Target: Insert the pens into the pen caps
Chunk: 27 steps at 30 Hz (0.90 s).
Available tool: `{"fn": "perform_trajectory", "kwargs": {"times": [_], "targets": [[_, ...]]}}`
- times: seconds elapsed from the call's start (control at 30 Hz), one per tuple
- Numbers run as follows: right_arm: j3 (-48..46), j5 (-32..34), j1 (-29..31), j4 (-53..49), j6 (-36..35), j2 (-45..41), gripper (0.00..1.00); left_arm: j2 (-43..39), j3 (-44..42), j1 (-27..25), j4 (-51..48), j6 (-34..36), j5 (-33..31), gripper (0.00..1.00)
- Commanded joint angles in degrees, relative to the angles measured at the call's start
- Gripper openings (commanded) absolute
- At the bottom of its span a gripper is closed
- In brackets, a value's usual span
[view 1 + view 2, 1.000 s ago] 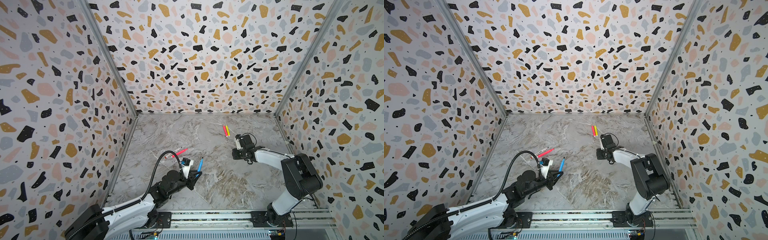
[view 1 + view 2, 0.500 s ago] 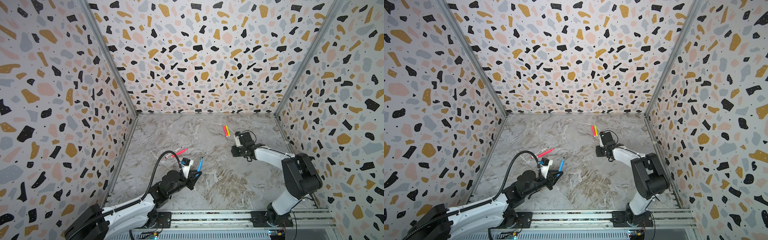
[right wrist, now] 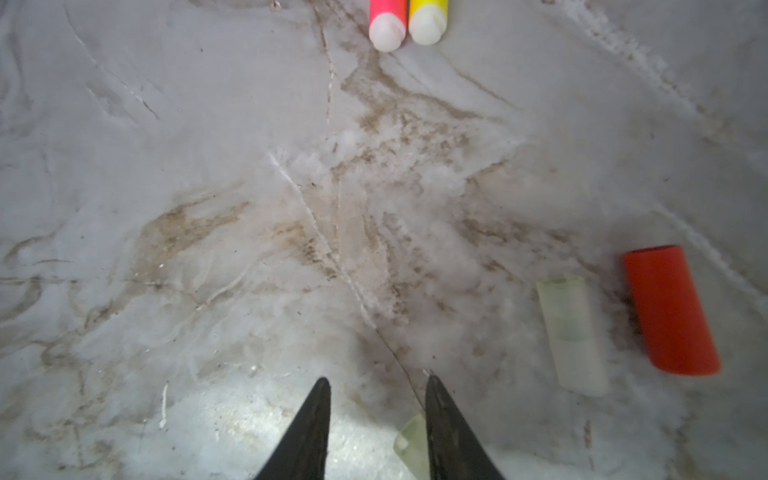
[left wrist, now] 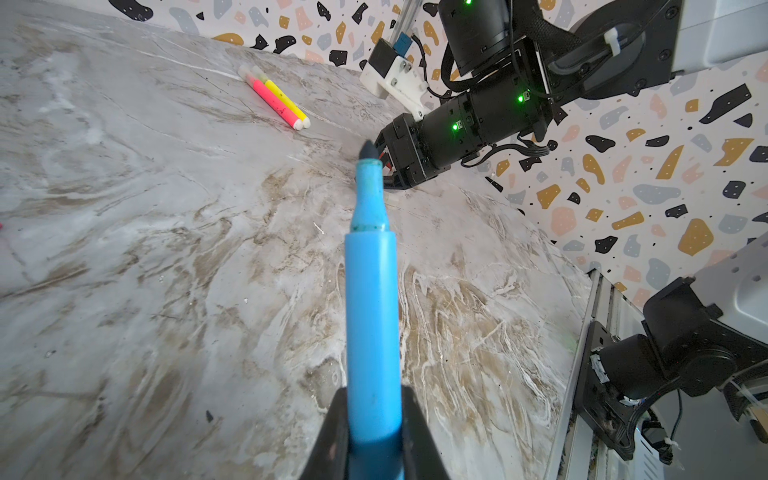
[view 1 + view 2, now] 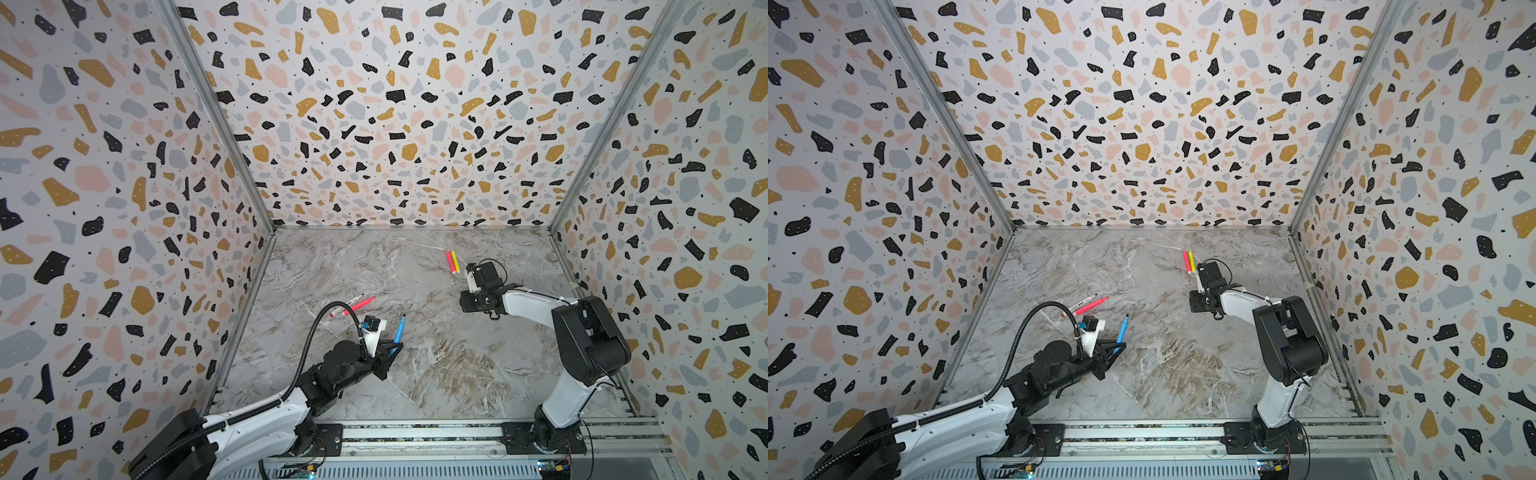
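1. Caps: the red cap (image 3: 671,309) and a pale translucent cap (image 3: 571,334) lie on their sides on the marble table (image 5: 415,374). They are just beside each other, roughly parallel and not touching.
2. Key relation: both caps sit off to one side of the right gripper (image 3: 378,382), outside the gap, with their long axes running roughly the way the fingers point. My guess is the gripper needs a sideways shift before it can grasp either.
3. Right gripper: jaws are parted low over the table with nothing clamped. A second small pale cap (image 3: 409,442) lies against the inner side of one finger; I can't tell if it touches.
4. Left gripper (image 5: 390,348): clenched on the rear end of the blue pen (image 4: 370,316). The pen sticks out across the jaws, tilted up off the table, with its bare dark tip pointing upward.
5. Nearer arm: the right arm is near the caps and the left is well apart from them.
6. Other pens: a pink pen (image 5: 449,261) and the yellow pen (image 5: 455,261) lie touching side by side beyond the right gripper. Another pink pen (image 5: 1096,303) and the white-barrelled pen (image 5: 1082,302) lie together near the left arm.
7. Contents: no pen sits in any of the three loose caps.
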Motion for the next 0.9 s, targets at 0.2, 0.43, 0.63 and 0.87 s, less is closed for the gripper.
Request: {"fn": "perform_trajectory", "kwargs": {"times": [0.2, 0.43, 0.63, 0.87], "targets": [[-4.1, -1.4, 1.7, -0.3, 1.2, -3.6, 0.38, 0.2, -0.2, 0.2, 1.6, 0.6, -0.5, 0.00], [-7.8, -0.9, 4.1, 0.1, 2.6, -7.2, 0.38, -0.1, -0.4, 0.2, 1.4, 0.5, -0.6, 0.00], [-9.8, 0.3, 4.8, -0.5, 3.4, -9.8, 0.37, -0.4, -0.5, 0.2, 1.4, 0.6, -0.7, 0.00], [-7.2, 4.5, 5.0, -3.6, 5.5, -14.1, 0.37, -0.9, -0.4, 0.1, 1.2, 0.5, -0.7, 0.00]]}}
